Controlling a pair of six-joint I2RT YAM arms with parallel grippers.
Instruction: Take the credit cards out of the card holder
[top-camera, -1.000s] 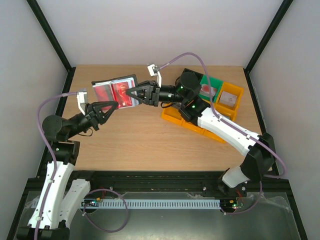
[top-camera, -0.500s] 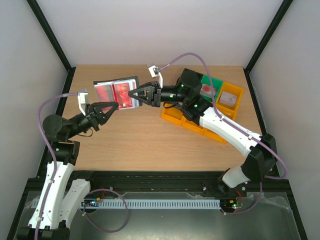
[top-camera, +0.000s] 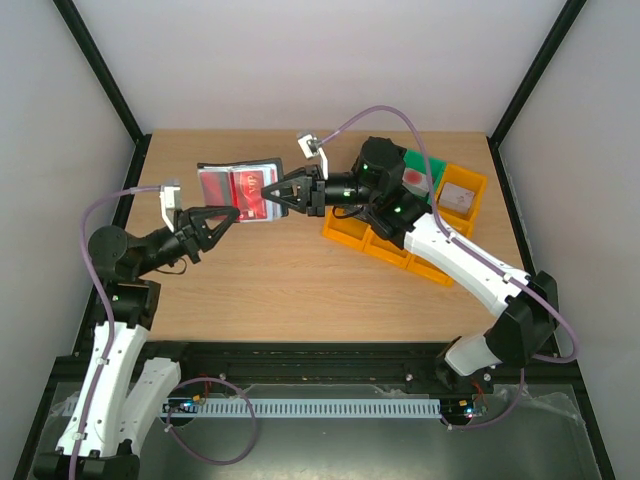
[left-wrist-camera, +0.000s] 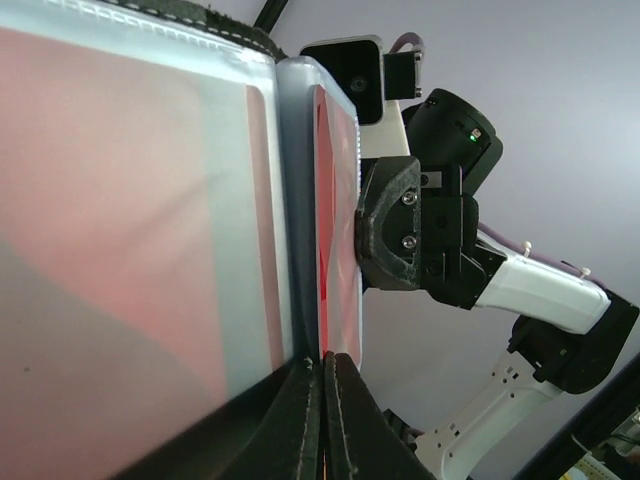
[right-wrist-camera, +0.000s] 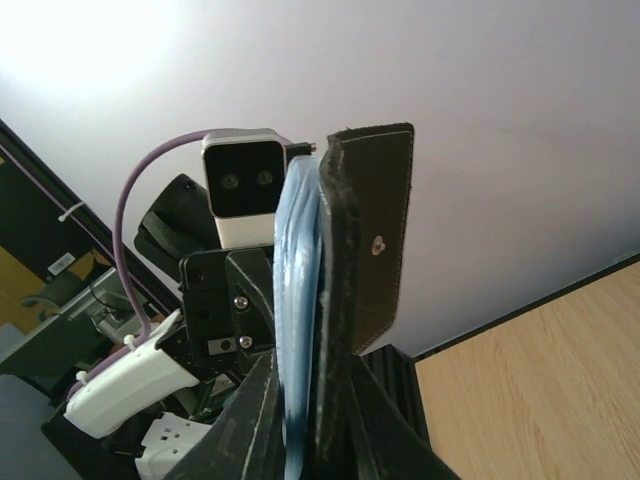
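While the right gripper (top-camera: 267, 190) clamps the right edge of the open card holder (top-camera: 211, 174) above the table (top-camera: 300, 285), the left gripper (top-camera: 234, 212) is pinched on its lower edge, a red credit card (top-camera: 250, 186) showing inside.

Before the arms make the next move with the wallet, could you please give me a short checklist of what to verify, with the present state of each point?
1. The right claw is shut on the card holder: ok.
2. The left claw is shut at the holder's near edge: ok.
3. The left claw pinches the red card itself, not only the sleeve: cannot tell.
4. The holder is open, inner faces showing: ok.
5. The red card is out of its pocket: not ok, it sits inside.
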